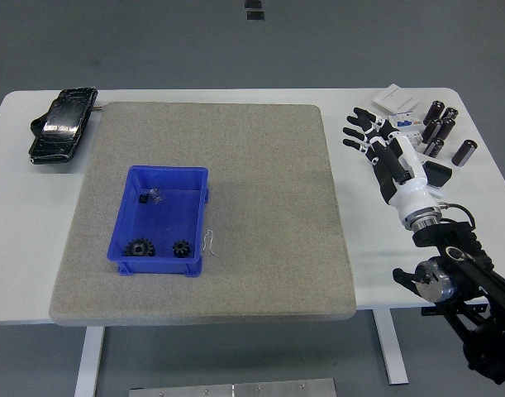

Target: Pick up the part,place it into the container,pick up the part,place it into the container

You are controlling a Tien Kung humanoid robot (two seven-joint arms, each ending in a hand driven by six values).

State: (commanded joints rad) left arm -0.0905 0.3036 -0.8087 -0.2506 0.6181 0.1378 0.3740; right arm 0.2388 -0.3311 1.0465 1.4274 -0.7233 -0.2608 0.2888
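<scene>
The right hand is drawing back to the right, partly open and empty, away from the blue box. Next it is likely to keep drawing back, grasping nothing.

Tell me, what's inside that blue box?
The blue box holds two black gears at its near side, plus a small black piece and something tiny and glinting farther back. Nothing covers them.
</scene>
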